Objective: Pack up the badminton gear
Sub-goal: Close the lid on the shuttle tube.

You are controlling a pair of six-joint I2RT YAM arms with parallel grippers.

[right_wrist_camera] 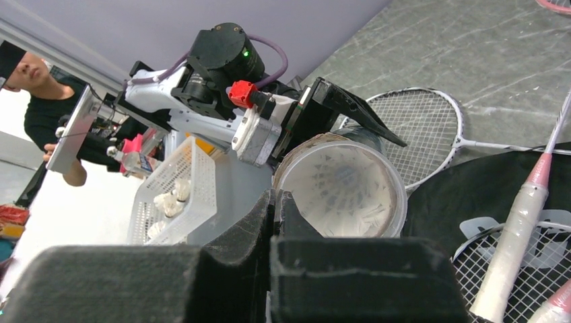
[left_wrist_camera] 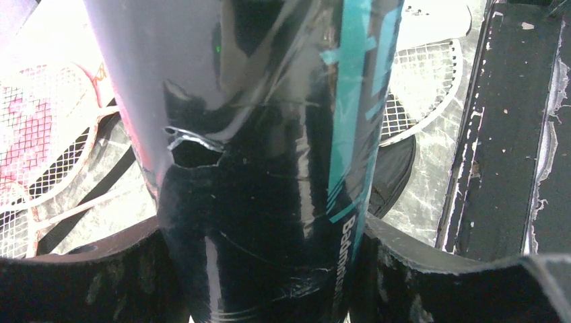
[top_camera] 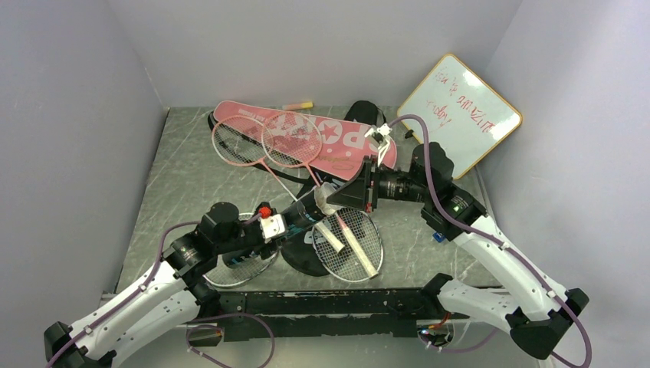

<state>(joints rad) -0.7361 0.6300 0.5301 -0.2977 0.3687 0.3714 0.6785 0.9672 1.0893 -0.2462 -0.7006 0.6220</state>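
The left arm reaches low from the near-left corner toward the middle; the left gripper [top_camera: 295, 221] clasps the dark tube [left_wrist_camera: 256, 134] around its body, jaws spread wide to fit it; the tube tilts up off the surface, its open mouth facing the right arm; that arm bends high at the elbow and points back leftward; the right gripper [right_wrist_camera: 276, 212] is pressed closed, nothing visible between its 2 fingers, tips at the mouth's rim; beneath, a white-framed racket [top_camera: 360, 253] lies on the black cover [top_camera: 303, 261].

Mid-table sits the tube [top_camera: 306, 211]. At 12 o'clock two rackets [top_camera: 291, 139] lie on a racket cover [top_camera: 345, 146], with the whiteboard [top_camera: 460, 111] at 2 o'clock. At 5 o'clock a third racket [top_camera: 349, 245] rests on a second cover [top_camera: 305, 262].
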